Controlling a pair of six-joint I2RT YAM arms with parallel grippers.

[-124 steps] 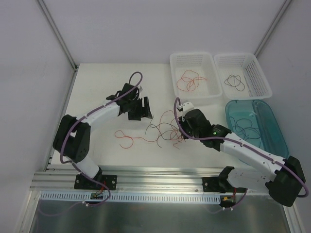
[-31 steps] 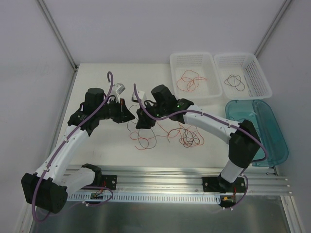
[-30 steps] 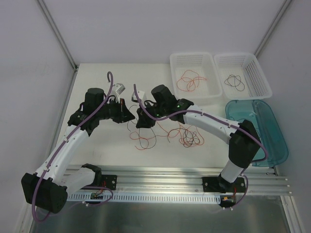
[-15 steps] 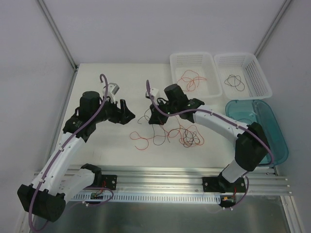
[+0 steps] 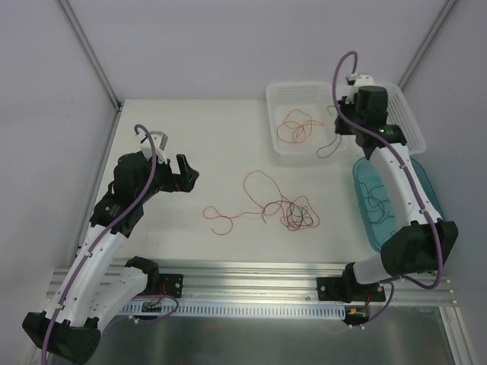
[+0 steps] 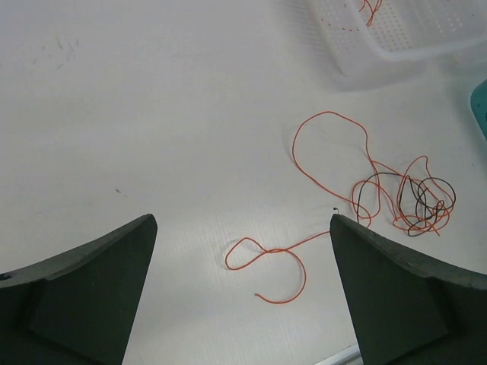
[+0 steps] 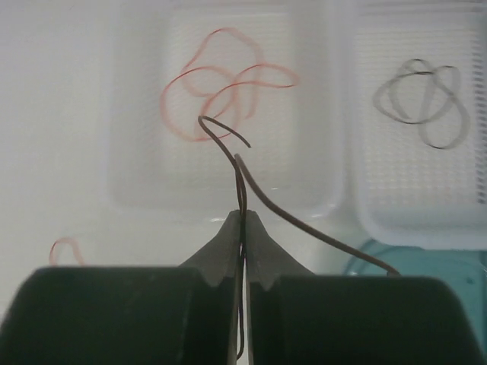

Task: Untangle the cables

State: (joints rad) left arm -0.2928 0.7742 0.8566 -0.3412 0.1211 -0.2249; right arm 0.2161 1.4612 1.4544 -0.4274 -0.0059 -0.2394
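A tangle of red-orange and dark cables (image 5: 293, 213) lies mid-table, and one red strand (image 5: 221, 217) trails off to its left. That strand's loop (image 6: 266, 262) lies on the table below and between the wide-open jaws of my left gripper (image 6: 242, 220), which holds nothing. In the top view the left gripper (image 5: 179, 176) hovers left of the cables. My right gripper (image 7: 243, 217) is shut on a dark brown cable (image 7: 242, 179). It holds the cable high at the back right (image 5: 344, 125), between the two baskets, and the dark cable (image 5: 329, 148) dangles below it.
The left white basket (image 5: 278, 95) holds red cables (image 7: 228, 84). In the right white basket (image 5: 411, 122) lies a dark cable (image 7: 422, 103). A teal tray (image 5: 430, 190) at the right edge holds more dark strands. Aluminium rails run along the near edge.
The right gripper shut on a dark cable at the tangle, then lifted it and swung to the back right. The left gripper opened, let go of the cables and drew back left.
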